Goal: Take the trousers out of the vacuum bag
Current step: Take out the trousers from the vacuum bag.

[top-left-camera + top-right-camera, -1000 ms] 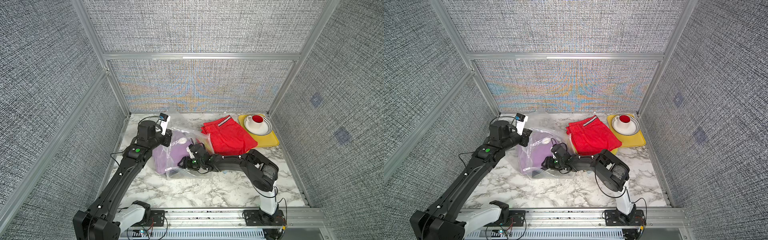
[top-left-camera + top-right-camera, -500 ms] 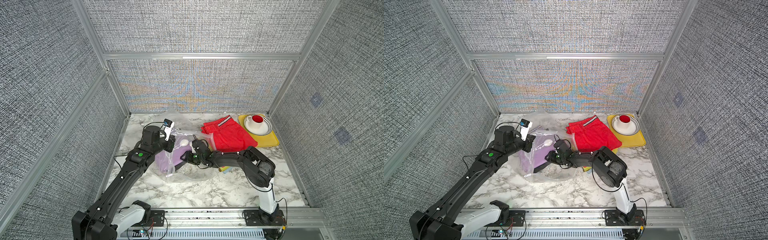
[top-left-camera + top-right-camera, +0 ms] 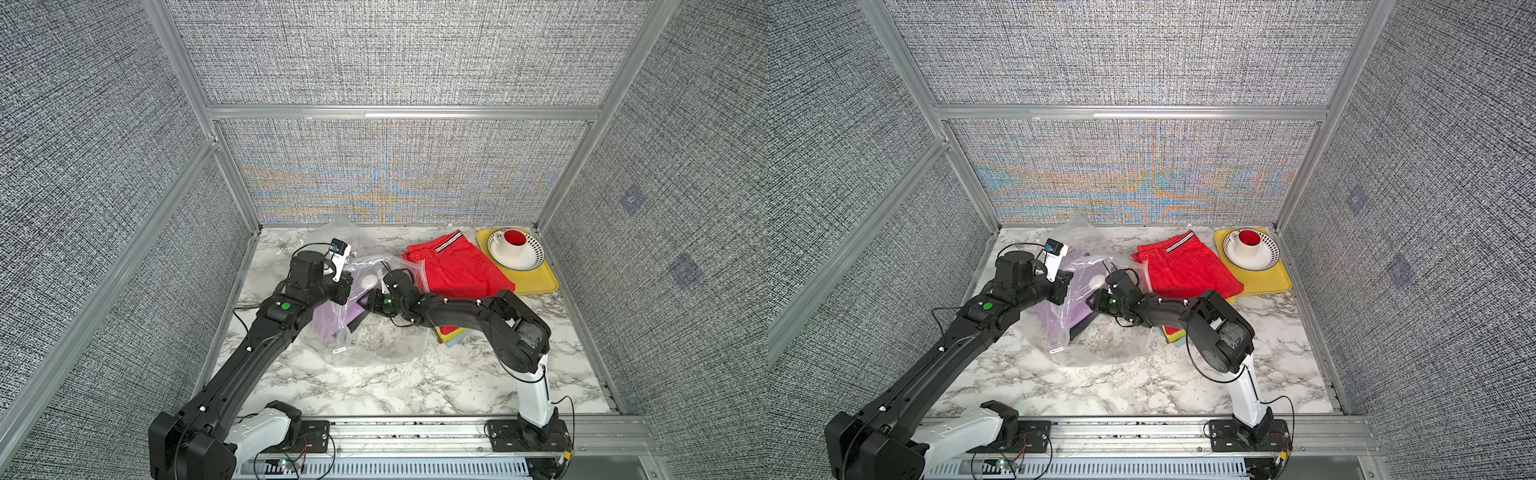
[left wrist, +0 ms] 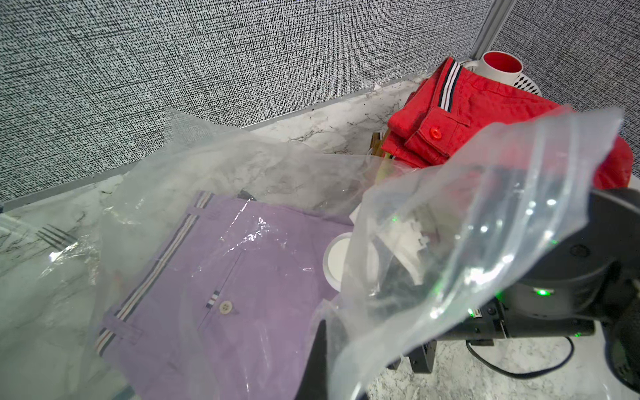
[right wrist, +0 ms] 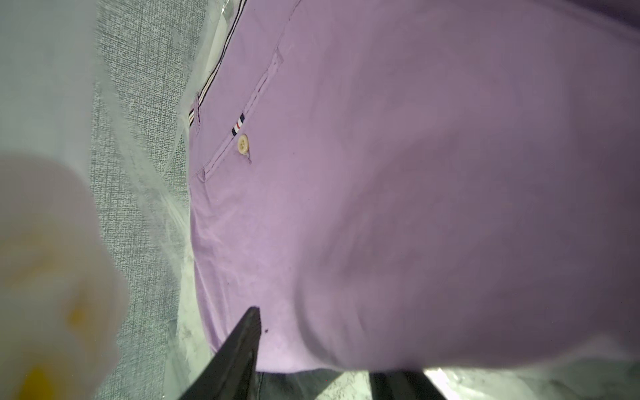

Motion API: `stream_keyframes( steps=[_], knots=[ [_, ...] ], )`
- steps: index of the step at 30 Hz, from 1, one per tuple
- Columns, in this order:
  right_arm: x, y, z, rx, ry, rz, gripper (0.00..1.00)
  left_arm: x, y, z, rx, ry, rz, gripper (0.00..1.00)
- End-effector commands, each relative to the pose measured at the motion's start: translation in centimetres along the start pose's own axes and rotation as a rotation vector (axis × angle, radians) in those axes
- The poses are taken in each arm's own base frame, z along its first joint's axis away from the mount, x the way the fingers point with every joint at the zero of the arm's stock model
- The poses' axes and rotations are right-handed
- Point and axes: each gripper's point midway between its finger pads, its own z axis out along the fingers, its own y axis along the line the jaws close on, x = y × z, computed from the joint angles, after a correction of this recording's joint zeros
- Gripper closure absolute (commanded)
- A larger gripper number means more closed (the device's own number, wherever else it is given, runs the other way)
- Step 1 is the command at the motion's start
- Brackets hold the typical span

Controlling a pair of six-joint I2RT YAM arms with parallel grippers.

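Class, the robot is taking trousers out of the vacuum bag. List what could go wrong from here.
1. The left gripper pinches only a thin flap of the vacuum bag; if it slips, the mouth could collapse over the right gripper.
2. The right gripper reaches just the edge of the lilac trousers, so they may slide free or drag the bag along.
3. The right arm lies beside the red trousers and might nudge that pile.

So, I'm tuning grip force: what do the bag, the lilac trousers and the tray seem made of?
Vacuum bag: thin clear plastic film, glossy; crinkles and glare. Lilac trousers: matte woven cloth, probably cotton; stitched seams, button. Yellow tray: smooth, likely plastic; even colour, moulded rim.
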Motion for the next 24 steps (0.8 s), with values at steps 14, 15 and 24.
stream_keyframes(
  steps=[14, 15, 24],
  knots=[
    [-1.7, 2.9, -0.8, -0.073, -0.049, -0.031, 0.50, 0.3, 0.0, 0.4, -0.003, 0.015, 0.005, 1.00],
    [-1.7, 3.0, -0.8, -0.074, -0.049, -0.032, 0.49, 0.3, 0.1, 0.4, -0.006, 0.016, 0.005, 1.00],
    [-2.0, 2.7, 0.1, -0.047, -0.038, -0.033, 0.49, 0.7, 0.2, 0.6, -0.013, 0.019, 0.013, 1.00]
  ],
)
